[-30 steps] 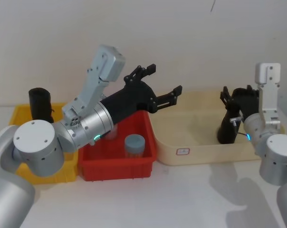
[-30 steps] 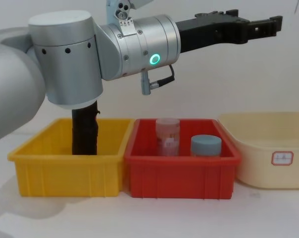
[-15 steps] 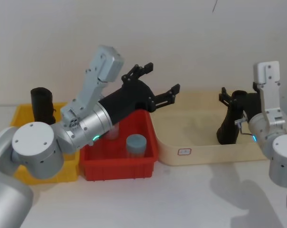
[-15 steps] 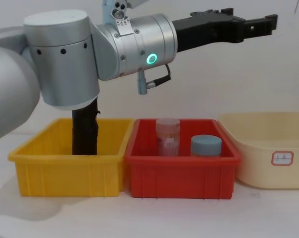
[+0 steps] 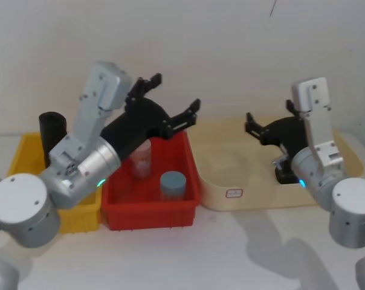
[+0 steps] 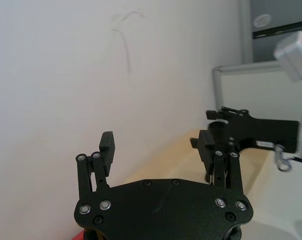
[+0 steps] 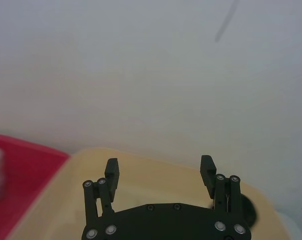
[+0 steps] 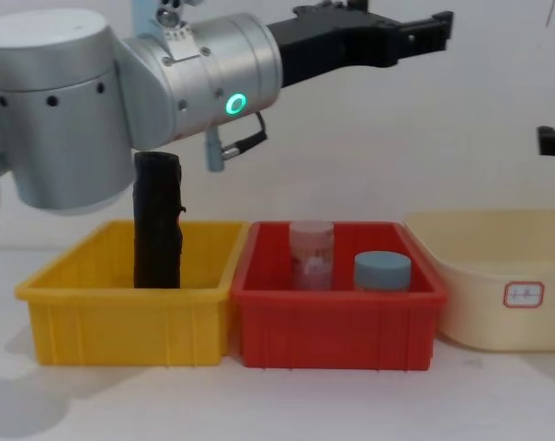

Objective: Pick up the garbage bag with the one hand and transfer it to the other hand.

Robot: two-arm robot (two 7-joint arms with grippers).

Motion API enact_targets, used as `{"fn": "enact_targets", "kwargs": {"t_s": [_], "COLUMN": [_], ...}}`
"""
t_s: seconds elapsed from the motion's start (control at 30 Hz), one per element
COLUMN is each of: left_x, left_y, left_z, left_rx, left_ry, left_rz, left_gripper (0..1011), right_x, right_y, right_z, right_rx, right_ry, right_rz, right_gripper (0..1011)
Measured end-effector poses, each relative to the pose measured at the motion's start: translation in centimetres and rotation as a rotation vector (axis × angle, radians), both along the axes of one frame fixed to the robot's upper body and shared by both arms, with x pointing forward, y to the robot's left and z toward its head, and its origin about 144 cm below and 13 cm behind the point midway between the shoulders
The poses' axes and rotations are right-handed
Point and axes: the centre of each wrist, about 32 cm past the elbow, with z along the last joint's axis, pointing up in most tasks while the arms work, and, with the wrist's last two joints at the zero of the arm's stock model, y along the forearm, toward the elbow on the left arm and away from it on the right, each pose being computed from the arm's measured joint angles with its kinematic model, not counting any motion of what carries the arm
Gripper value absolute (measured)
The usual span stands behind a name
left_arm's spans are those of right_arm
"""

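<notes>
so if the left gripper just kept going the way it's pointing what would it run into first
Probably the white wall, past the far rim of the beige tub: that shows between the open fingers of the left gripper. The right gripper hangs close beside that line and could be clipped; depth is unclear.

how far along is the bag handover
Nothing done yet: the garbage bag stands upright in the yellow bin, ungripped. In hand: the left gripper hovers open above the red bin; the right gripper is open over the cream tub. Remaining: grasp, lift, hand over.
</notes>
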Motion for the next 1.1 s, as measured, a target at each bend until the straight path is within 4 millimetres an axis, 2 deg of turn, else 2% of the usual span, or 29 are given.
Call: {"fn": "enact_targets", "kwargs": {"t_s": [0.6, 0.87, 1.1], "left_x": [-5.9, -9.0, -10.4], "left_y": [4.5, 6.9, 7.9], "left_z": [-0.3, -0.6, -0.8], "left_rx": [-0.047, -0.059, -0.061], "left_ry": [-0.055, -0.058, -0.059], "left_rz": [0.284, 0.412, 0.469], "left_gripper": [1000, 1000, 1000], "right_x": [-3.2, -3.9, -4.0], "right_y": [5.6, 7.1, 7.7], "right_z": [-0.7, -1.4, -1.8], "right_rx": [-0.029, -0.036, -0.033], "right_ry": [0.083, 0.153, 0.213], "right_rz": [0.241, 0.309, 0.337], "right_gripper": [1000, 1000, 1000]}}
